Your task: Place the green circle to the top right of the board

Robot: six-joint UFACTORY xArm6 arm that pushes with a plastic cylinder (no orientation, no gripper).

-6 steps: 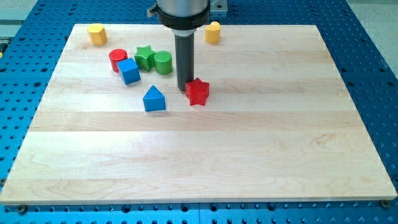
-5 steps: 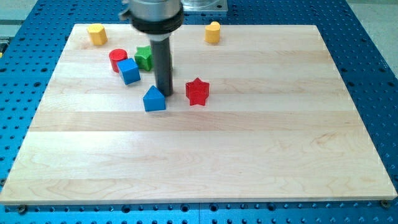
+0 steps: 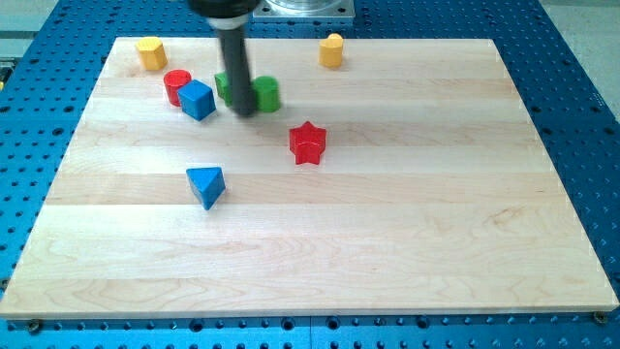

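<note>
The green circle sits in the upper left-middle of the wooden board. My tip is down right at its left side, between it and the green star, whose shape the rod mostly hides. A blue cube and a red cylinder lie just left of the star.
A red star lies right and below the green circle. A blue triangle lies lower left. A yellow block is near the top left corner and another yellow block at the top middle.
My tip has moved left and up to the green circle's left side. The blue triangle has slid down-left and turned. The blue cube, red cylinder and green circle have shifted slightly.
</note>
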